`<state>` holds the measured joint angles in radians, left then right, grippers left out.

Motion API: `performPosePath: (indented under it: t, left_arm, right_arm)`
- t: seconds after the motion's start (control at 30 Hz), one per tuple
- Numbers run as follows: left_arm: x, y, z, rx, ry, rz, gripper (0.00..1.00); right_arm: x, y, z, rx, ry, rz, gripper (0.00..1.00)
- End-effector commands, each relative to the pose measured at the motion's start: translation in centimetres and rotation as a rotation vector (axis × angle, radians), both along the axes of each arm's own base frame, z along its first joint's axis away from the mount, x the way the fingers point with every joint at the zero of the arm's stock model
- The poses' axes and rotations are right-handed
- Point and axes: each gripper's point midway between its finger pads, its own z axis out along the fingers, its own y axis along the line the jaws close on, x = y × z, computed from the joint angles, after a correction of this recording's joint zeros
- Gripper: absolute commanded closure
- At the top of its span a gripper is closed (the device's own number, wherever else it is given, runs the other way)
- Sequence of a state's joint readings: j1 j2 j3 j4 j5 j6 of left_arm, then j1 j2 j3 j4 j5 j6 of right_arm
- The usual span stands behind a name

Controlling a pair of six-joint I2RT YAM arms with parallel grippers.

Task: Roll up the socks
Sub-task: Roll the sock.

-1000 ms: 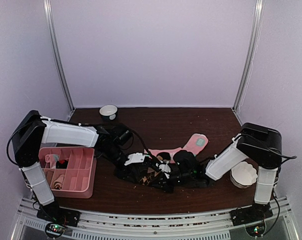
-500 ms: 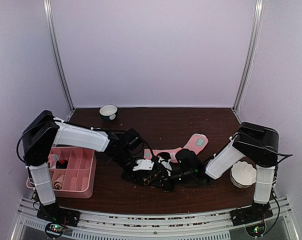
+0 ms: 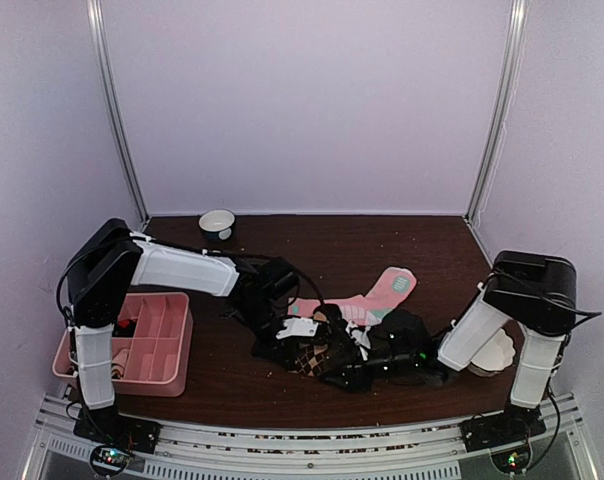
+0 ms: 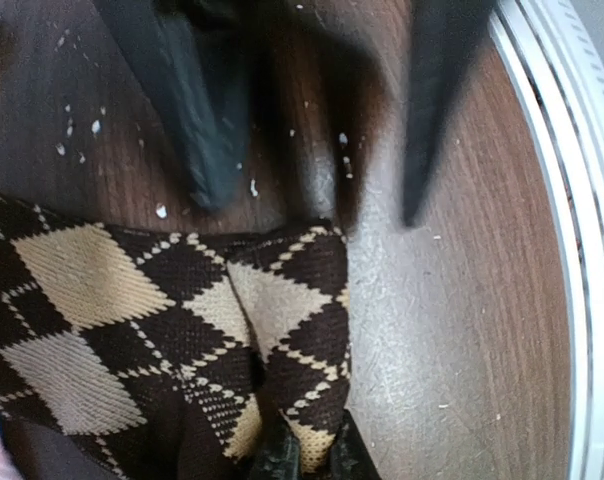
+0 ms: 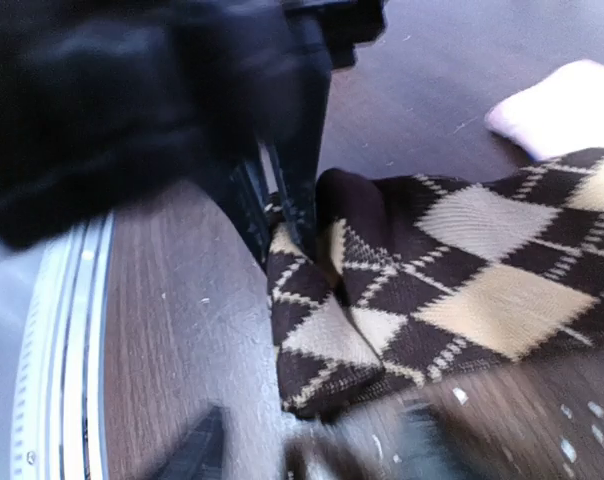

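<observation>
Argyle pair [image 3: 317,358] sits bunched on the counter [image 3: 382,240], near-centre, just in front of the pink pair [image 3: 387,288], which lies flat with its toe pointing back-right. Left pincer [image 4: 307,462] is clenched on a folded edge of the argyle at its near end. The fabric fans out from that pinch away from the front rail [image 4: 582,300], toward the pink. Right pincer [image 5: 312,445] is released, fingers spread with bare counter between them. It faces the left one across that same end, at the fabric's edge, gripping nothing. Long axis: can't call it, the arms cover most of the sock from above. My read: left is the anchor, right is nearest the free edge, so the next tuck looks like right's job, working away from the rail.
</observation>
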<state>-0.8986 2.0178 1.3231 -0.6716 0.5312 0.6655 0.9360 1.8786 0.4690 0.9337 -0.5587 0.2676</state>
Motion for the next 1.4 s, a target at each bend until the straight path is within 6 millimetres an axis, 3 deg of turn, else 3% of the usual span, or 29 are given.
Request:
performPosePath:
  t: [0.0,0.13,0.27,0.37,0.43,0.57,0.8,0.93,1.0,1.07,1.17,1.27,1.37]
  left_arm:
    - [-1.1,2.1,-1.1,0.125,0.194,0.088,0.94]
    - [-0.4,2.8,-1.5,0.168,0.248,0.152,0.94]
    - [-0.7,3.0,-1.5,0.19,0.323,0.172,0.94]
    - [-0.9,3.0,-1.4,0.206,0.36,0.171,0.95]
    - [-1.0,3.1,-1.6,0.219,0.368,0.168,0.95]
    - [-1.3,3.4,-1.8,0.249,0.383,0.165,0.96]
    - [-2.0,3.5,-1.4,0.282,0.459,0.193,0.96]
    - [-2.4,3.3,-1.5,0.294,0.504,0.226,0.96]
    - [-2.3,3.3,-1.8,0.304,0.512,0.237,0.95]
    - [-2.3,3.3,-2.2,0.317,0.522,0.246,0.96]
    - [-2.3,3.3,-2.6,0.329,0.55,0.261,0.96]
    - [-2.2,3.4,-3.0,0.347,0.566,0.268,0.95]
    - [-2.1,3.6,-3.5,0.369,0.572,0.274,0.95]
  right_arm:
    - [0.8,-3.5,-2.0,-0.113,-0.044,-0.129,0.0]
    - [2.1,-5.6,-0.7,-0.15,-0.154,-0.228,0.0]
    - [5.2,-9.6,2.1,-0.159,-0.265,-0.501,0.0]
    - [6.5,-12.0,4.6,-0.078,-0.257,-0.693,0.0]
    - [6.7,-13.1,4.9,-0.035,-0.245,-0.757,0.0]
    - [5.9,-11.3,4.2,-0.095,-0.297,-0.618,0.0]
    - [4.7,-13.2,7.0,-0.038,-0.454,-0.688,0.0]
    - [6.5,-15.0,7.9,0.013,-0.345,-0.92,0.0]
    - [6.9,-13.7,6.8,-0.111,-0.302,-0.882,0.0]
    - [6.2,-12.7,6.7,-0.099,-0.306,-0.8,0.0]
    - [5.3,-14.4,7.7,0.018,-0.356,-0.812,0.0]
    - [5.4,-14.3,6.9,-0.121,-0.385,-0.789,0.0]
    - [5.5,-14.8,7.3,-0.153,-0.416,-0.815,0.0]
